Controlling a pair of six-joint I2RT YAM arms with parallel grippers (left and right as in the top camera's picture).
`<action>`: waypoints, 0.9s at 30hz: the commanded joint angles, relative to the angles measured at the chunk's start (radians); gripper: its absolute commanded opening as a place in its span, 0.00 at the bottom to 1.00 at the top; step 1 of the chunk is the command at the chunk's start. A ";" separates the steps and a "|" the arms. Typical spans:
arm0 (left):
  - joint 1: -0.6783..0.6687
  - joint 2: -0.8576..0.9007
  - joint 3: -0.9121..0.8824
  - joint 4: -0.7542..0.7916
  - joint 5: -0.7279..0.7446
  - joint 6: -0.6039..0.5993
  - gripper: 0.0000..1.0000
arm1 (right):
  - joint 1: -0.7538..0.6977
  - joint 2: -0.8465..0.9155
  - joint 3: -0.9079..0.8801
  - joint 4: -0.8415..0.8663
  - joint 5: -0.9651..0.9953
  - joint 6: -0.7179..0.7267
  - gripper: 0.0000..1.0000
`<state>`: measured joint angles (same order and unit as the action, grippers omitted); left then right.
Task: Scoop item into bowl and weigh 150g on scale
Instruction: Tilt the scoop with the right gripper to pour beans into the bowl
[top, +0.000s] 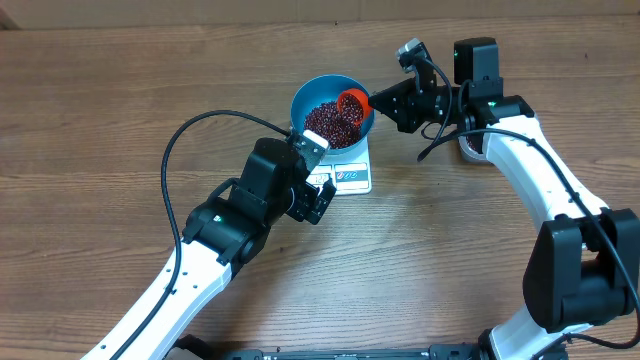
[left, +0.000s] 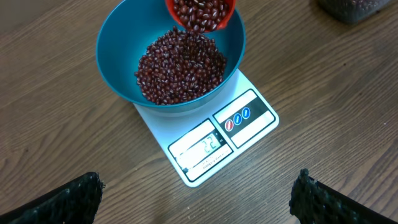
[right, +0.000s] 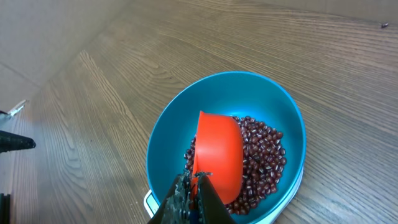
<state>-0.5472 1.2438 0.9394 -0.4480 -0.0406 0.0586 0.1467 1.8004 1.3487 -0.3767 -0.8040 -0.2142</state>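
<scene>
The blue bowl (top: 312, 95) stands on the white scale (top: 352, 178) and holds a heap of dark red beans (top: 330, 122). My right gripper (top: 378, 100) is shut on the handle of an orange-red scoop (top: 352, 100), which hangs tilted over the bowl's right side. In the right wrist view the right gripper (right: 196, 180) clamps the scoop (right: 217, 149) above the beans (right: 264, 149). The left wrist view shows beans inside the scoop (left: 202, 12) over the bowl (left: 115, 56). My left gripper (left: 198, 176) is open and empty, just in front of the scale (left: 249, 118).
A clear tub (left: 354, 7) with more beans sits to the right of the scale, mostly hidden under the right arm (top: 520, 150) in the overhead view. The left arm (top: 230, 220) reaches in from the lower left. Bare wooden table (top: 100, 120) surrounds them.
</scene>
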 joint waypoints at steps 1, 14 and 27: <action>0.004 0.000 0.029 0.003 0.007 0.013 1.00 | 0.006 0.003 0.000 0.010 0.000 -0.034 0.04; 0.004 0.000 0.029 0.003 0.008 0.013 1.00 | 0.006 0.003 0.000 0.009 0.000 -0.106 0.04; 0.004 0.000 0.029 0.004 0.007 0.013 1.00 | 0.006 0.003 0.000 0.009 0.000 -0.124 0.04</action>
<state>-0.5472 1.2438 0.9394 -0.4480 -0.0406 0.0586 0.1467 1.8004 1.3487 -0.3763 -0.8032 -0.3161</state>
